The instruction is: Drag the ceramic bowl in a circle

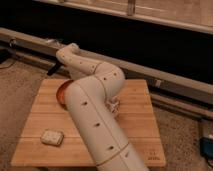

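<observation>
Here, the white arm [95, 115] crosses the wooden table [140, 125] from near right to far left, hiding most of the ceramic bowl [61, 94], whose orange-red rim shows at the table's far-left part. The gripper is hidden behind the arm, fingers together. A small pale block [52, 137] lies near left.

The arm [95, 107] is showing a smooth cream-white shell, made of thick round tube segments. Small dark round holes, perhaps screw recesses, are running in a row along each segment. A thin seam is going around the lowest segment near the bottom edge. Rounded elbow joints are linking the segments, and the far segment is looking slimmer than the near one. The end effector [116, 106] is hidden behind the arm.
</observation>
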Controlling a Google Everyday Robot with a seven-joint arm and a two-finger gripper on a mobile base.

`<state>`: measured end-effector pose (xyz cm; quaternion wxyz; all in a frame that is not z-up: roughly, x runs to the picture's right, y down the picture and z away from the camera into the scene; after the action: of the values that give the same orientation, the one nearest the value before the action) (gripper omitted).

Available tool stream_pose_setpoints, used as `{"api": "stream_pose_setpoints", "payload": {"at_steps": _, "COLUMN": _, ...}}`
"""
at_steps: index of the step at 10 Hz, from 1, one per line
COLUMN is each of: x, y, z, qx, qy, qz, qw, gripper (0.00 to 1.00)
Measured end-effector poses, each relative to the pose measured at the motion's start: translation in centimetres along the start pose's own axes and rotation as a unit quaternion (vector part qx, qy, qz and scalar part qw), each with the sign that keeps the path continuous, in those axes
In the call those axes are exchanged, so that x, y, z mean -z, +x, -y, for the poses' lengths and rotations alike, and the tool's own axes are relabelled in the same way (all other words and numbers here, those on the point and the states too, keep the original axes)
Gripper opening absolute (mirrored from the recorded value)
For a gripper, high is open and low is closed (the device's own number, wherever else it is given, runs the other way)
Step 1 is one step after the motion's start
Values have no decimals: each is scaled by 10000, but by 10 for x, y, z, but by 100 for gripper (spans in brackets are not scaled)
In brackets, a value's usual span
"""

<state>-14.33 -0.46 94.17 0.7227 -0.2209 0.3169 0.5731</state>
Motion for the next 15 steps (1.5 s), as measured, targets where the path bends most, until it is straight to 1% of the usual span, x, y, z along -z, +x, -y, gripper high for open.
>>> {"api": "stream_pose_setpoints", "payload": {"at_steps": 2, "x": 6, "y": -4, "z": -32, "qx": 423, "qy": -90, "qz": 120, "qw": 9990, "gripper": 0}}
{"api": "stream_pose_setpoints", "payload": {"at_steps": 4, "x": 13, "y": 6, "z": -59, "qx": 908, "qy": -148, "qz": 211, "qw": 9955, "gripper": 0}}
{"api": "stream_pose_setpoints", "payload": {"at_steps": 5, "x": 15, "y": 14, "z": -67, "qx": 1081, "qy": -167, "qz": 224, "qw": 9937, "gripper": 0}}
{"api": "stream_pose_setpoints", "payload": {"at_steps": 7, "x": 22, "y": 38, "z": -86, "qx": 1495, "qy": -180, "qz": 242, "qw": 9883, "gripper": 0}}
{"api": "stream_pose_setpoints", "payload": {"at_steps": 8, "x": 25, "y": 51, "z": -93, "qx": 1678, "qy": -193, "qz": 217, "qw": 9854, "gripper": 0}}
{"api": "stream_pose_setpoints", "payload": {"at_steps": 9, "x": 25, "y": 61, "z": -96, "qx": 1820, "qy": -175, "qz": 185, "qw": 9830, "gripper": 0}}
{"api": "stream_pose_setpoints", "payload": {"at_steps": 10, "x": 26, "y": 77, "z": -97, "qx": 1966, "qy": -157, "qz": 143, "qw": 9802, "gripper": 0}}
{"api": "stream_pose_setpoints", "payload": {"at_steps": 11, "x": 25, "y": 87, "z": -96, "qx": 1999, "qy": -130, "qz": 109, "qw": 9797, "gripper": 0}}
{"api": "stream_pose_setpoints", "payload": {"at_steps": 12, "x": 24, "y": 93, "z": -92, "qx": 1970, "qy": -111, "qz": 77, "qw": 9803, "gripper": 0}}
{"api": "stream_pose_setpoints", "payload": {"at_steps": 13, "x": 22, "y": 99, "z": -77, "qx": 1871, "qy": -64, "qz": 28, "qw": 9823, "gripper": 0}}
{"api": "stream_pose_setpoints", "payload": {"at_steps": 15, "x": 14, "y": 103, "z": -45, "qx": 1649, "qy": 27, "qz": -59, "qw": 9863, "gripper": 0}}
